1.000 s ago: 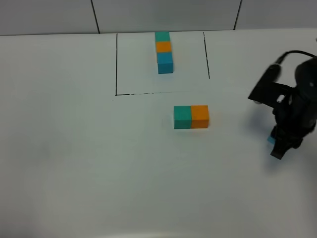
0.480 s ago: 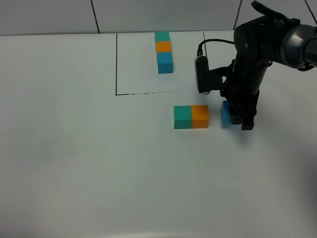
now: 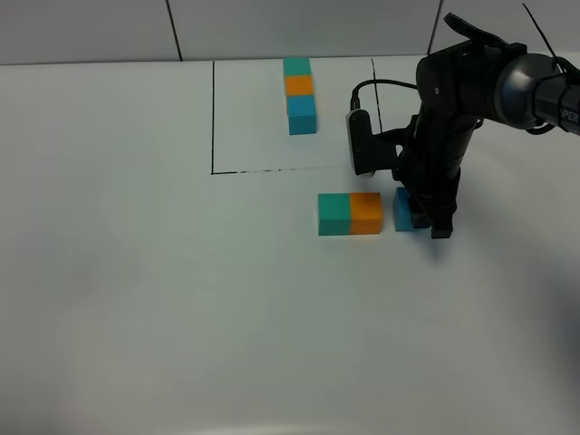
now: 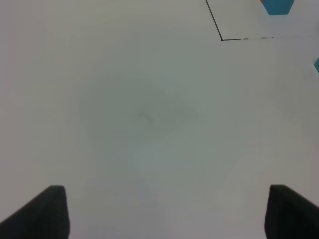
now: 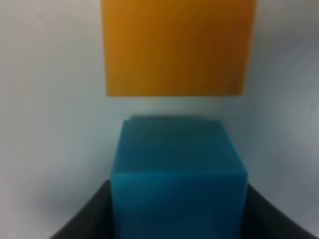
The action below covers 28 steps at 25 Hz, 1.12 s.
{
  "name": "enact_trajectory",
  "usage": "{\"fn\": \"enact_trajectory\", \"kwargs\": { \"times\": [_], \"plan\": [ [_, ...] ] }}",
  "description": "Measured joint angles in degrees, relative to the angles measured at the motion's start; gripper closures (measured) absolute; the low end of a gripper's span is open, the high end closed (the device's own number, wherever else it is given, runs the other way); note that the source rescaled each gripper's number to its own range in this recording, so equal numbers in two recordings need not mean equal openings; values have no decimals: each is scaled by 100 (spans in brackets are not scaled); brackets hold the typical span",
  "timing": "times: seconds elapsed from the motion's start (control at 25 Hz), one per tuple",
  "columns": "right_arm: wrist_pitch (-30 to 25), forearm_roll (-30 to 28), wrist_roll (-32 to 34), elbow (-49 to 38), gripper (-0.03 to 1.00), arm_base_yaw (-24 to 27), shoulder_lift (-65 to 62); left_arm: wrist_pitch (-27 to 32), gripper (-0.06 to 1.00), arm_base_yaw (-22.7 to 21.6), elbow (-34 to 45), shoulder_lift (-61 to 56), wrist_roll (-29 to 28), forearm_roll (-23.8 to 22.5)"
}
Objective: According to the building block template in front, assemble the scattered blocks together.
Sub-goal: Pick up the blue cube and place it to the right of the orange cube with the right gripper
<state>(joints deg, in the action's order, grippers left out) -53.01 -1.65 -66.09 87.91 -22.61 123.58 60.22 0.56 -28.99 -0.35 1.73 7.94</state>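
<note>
Two grippers we are logging | left gripper (image 4: pixel 162 216) is hanging released, fingers (image 4: pixel 37 214) apart above the white table (image 3: pixel 136 290) | right gripper (image 3: pixel 423 217) is clenching the blue cube (image 3: pixel 402 210), just beside the orange cube (image 3: pixel 366 213), thin gap between | orange cube is touching the teal-green cube (image 3: pixel 333 214) | farther back, the building block template (image 3: pixel 300 94) is sitting inside its black outline (image 3: pixel 213 118)

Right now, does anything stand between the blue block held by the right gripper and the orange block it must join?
Nothing visible does. Only a narrow strip of bare table lies between the blue block and the orange block, whose facing side is free.
</note>
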Motion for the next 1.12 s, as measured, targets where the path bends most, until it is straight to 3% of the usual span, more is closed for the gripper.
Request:
{"fn": "enact_trajectory", "kwargs": {
  "times": [1.12],
  "plan": [
    [172,28,249,65,94,-105,210,0,18,0,0,0,-5,0]
  ]
}}
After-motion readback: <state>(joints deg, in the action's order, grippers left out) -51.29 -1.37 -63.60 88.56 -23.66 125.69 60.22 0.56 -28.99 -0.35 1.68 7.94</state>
